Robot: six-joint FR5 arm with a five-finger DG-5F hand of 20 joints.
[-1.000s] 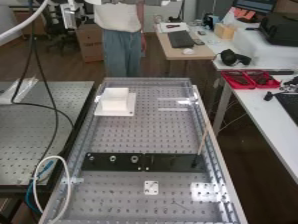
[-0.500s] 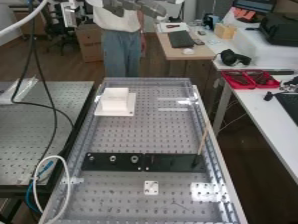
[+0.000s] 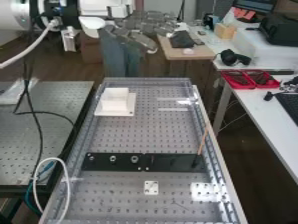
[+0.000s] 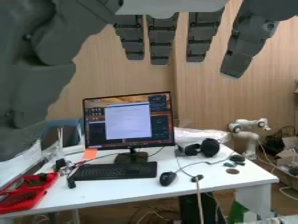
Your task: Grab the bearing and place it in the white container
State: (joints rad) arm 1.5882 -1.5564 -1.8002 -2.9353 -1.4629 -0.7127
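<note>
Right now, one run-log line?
hand open, empty, raised near bench's far end | bearing-like metal parts on black plate | white container on bench, far end | no grasp yet

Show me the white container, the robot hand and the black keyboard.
White container (image 3: 115,103): high view, middle of its body.
Robot hand (image 3: 143,25): high view, its fingers.
Black keyboard (image 4: 114,172): wrist view, its keys.

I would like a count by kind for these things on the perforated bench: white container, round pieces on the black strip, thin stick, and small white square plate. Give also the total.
White container: 1
Round pieces: 3
Thin stick: 1
Small white square plate: 1
Total: 6
</note>
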